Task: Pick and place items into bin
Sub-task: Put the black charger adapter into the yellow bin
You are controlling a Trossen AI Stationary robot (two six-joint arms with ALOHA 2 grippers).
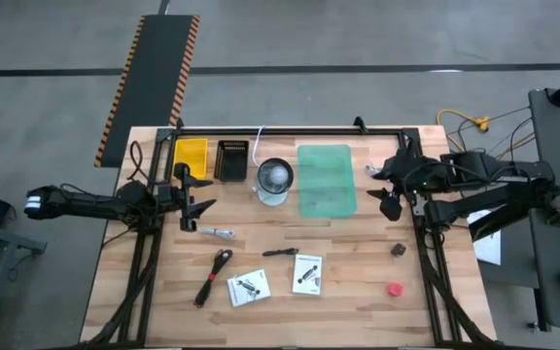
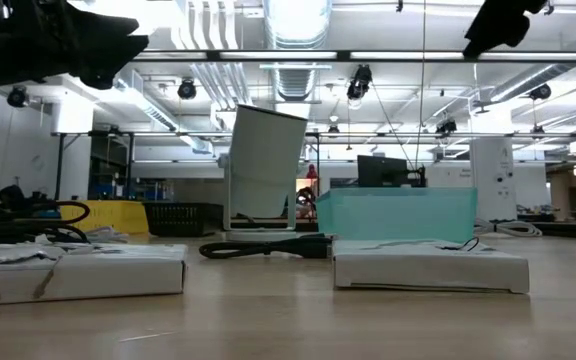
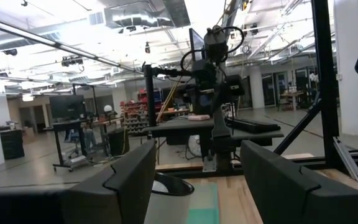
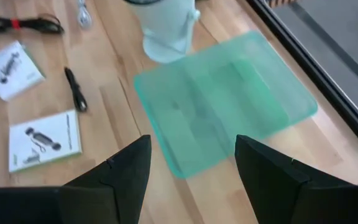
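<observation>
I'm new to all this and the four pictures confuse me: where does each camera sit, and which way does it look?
High view: above the table, looking straight down; both arms show, left end effector and right end effector, both open and empty.
Low view: at tabletop height, looking level past two white packets toward the room; dark arm parts at the top.
Left wrist view: on the left arm, facing the room; its own fingers below.
Right wrist view: on the right arm, looking down at the table; its fingers below.
Shared: the green bin appears in both high and right wrist views.
</observation>
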